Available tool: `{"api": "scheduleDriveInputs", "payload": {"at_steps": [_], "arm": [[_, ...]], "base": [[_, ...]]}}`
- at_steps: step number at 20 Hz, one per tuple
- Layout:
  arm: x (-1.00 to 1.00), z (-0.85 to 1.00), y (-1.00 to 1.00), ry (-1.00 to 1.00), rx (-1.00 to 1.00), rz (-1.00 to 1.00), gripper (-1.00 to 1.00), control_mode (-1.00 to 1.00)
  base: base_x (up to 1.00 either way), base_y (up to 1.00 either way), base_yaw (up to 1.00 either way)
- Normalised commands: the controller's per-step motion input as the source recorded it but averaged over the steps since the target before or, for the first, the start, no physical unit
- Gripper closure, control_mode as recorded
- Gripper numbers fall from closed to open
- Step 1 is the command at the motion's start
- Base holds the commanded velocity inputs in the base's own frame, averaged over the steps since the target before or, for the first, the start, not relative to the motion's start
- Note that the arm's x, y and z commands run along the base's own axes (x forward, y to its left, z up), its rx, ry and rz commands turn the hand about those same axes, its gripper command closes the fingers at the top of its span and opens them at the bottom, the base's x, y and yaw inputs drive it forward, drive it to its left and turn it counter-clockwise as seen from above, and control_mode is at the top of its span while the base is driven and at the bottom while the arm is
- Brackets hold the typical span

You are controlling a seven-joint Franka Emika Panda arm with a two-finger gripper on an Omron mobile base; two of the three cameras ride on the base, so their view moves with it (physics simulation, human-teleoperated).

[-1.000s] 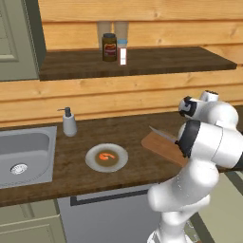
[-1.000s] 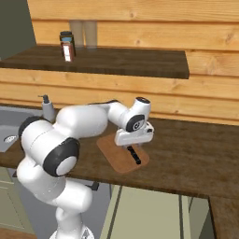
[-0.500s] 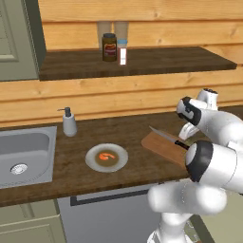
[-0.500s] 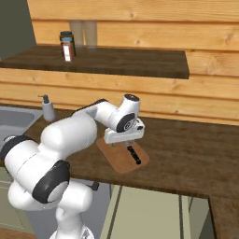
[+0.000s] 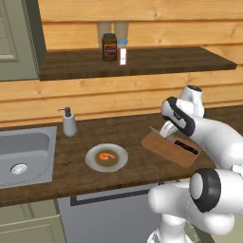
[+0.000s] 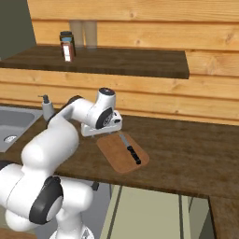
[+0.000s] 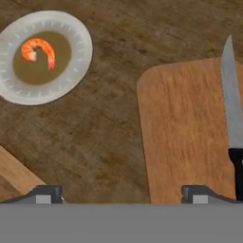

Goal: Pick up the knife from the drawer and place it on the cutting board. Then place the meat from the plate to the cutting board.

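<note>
Starting from the near edge in the hand view: the two-finger gripper [image 7: 121, 192] has its dark finger tips spread as wide as they go, nothing between them, nothing held. It hovers above the dark wooden countertop [image 7: 104, 142], off the left edge of the flat light-brown wooden cutting board [image 7: 185, 133]. The slim kitchen knife with grey metal blade and dark handle [image 7: 231, 123] already lies on that board, along its right side, so step one reads as done. Step in hand, as I judge it: transit to the meat. Further out, the small orange-red curled piece of meat [image 7: 39, 50] sits on the brownish centre of the round pale grey-beige plate [image 7: 80, 61], well apart from the board with bare counter between. Next move calls for shifting over the plate, centring the open jaws on the meat, descending and closing. It's small and curled, so alignment has to be tight. Beyond, by the wall: a grey soap dispenser [image 5: 69, 122] next to the steel sink [image 5: 23, 152].
</note>
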Motion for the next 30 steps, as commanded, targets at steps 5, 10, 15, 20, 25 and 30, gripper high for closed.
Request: {"api": "scheduleDriveInputs", "payload": {"at_steps": [5, 10, 15, 20, 25, 30], "arm": [[0.00, 0.00, 1.00, 0.04, 0.00, 0.00, -1.00, -1.00], [0.07, 0.00, 1.00, 0.08, 0.00, 0.00, -1.00, -1.00], [0.09, 0.00, 0.91, 0.12, 0.00, 0.00, -1.00, -1.00], [0.00, 0.00, 0.66, 0.12, 0.00, 0.00, -1.00, -1.00], [0.00, 0.00, 0.36, 0.07, 0.00, 0.00, -1.00, -1.00], [0.04, -0.16, 0.12, 0.02, 0.00, 0.00, -1.00, -1.00]], "base": [[0.00, 0.00, 0.00], [0.00, 0.00, 0.00], [0.00, 0.00, 0.00], [0.00, 0.00, 0.00], [0.00, 0.00, 0.00], [0.00, 0.00, 0.00]]}}
